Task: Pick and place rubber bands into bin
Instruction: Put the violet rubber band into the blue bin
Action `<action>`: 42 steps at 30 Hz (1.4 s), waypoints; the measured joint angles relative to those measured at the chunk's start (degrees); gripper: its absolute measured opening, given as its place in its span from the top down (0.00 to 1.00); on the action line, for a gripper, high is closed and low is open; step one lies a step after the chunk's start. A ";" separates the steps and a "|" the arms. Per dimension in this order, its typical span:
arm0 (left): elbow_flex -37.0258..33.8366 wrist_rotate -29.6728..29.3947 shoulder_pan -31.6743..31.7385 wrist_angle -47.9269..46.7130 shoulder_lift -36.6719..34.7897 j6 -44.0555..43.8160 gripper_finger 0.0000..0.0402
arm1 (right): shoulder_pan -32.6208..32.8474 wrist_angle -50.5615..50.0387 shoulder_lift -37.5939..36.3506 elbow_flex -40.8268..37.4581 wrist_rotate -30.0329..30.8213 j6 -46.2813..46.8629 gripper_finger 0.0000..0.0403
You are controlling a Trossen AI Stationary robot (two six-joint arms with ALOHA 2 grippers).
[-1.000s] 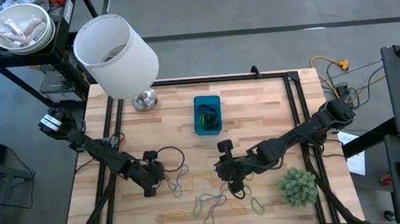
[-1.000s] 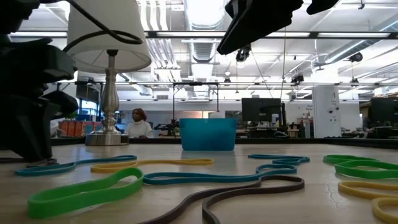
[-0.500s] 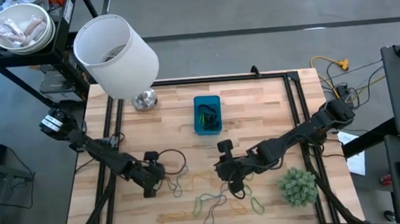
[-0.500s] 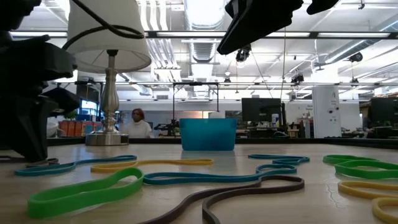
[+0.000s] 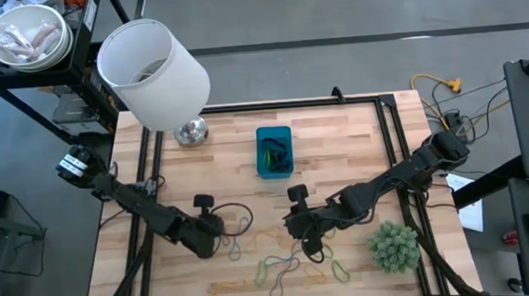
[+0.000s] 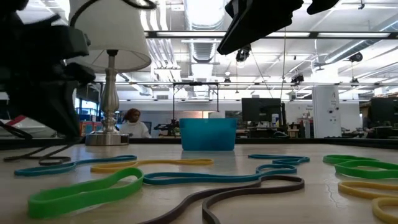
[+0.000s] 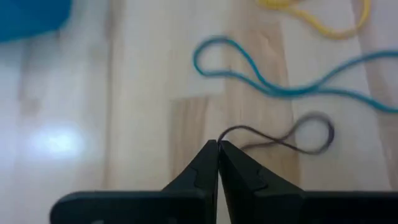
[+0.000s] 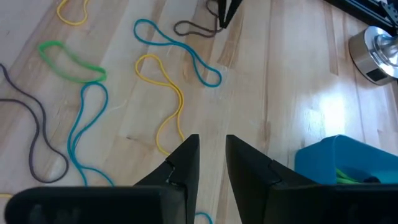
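Brown rubber band (image 7: 292, 138) pinched in left tool (image 7: 218, 149); right tool (image 8: 210, 149) parted, empty.

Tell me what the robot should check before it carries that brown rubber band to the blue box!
1. Left claw pinched shut on the brown rubber band: ok, the fingertips meet with the band's end between them.
2. Brown rubber band free of the teal rubber band: ok, the left wrist view shows wood between them.
3. Band fully off the table: cannot tell.
4. Blue bin has room: ok, only a few bands lie inside.
5. Way to the bin open: ok, bare wood lies between the left claw and the bin.
6. Right claw out of the way: ok, open over the other bands, apart from the left arm.
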 joint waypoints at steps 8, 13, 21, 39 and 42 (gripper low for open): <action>2.17 -13.03 -2.06 -3.19 -0.04 2.02 1.00 | 0.00 -0.02 0.00 0.00 0.00 0.00 0.82; 3.40 -23.75 -3.35 -2.83 -0.07 3.97 1.00 | 0.00 -0.04 0.00 0.00 0.00 -0.02 0.82; 5.66 -35.29 -3.78 -0.75 -0.09 8.25 1.00 | 0.00 -0.24 -0.13 0.00 0.02 -0.02 0.82; 6.06 -45.25 1.61 23.43 -0.13 37.14 1.00 | 0.34 -4.13 -2.16 0.00 4.99 3.87 0.82; 6.06 -45.02 3.88 26.09 -0.13 40.41 1.00 | 0.98 -9.69 -2.61 0.00 11.61 8.00 0.82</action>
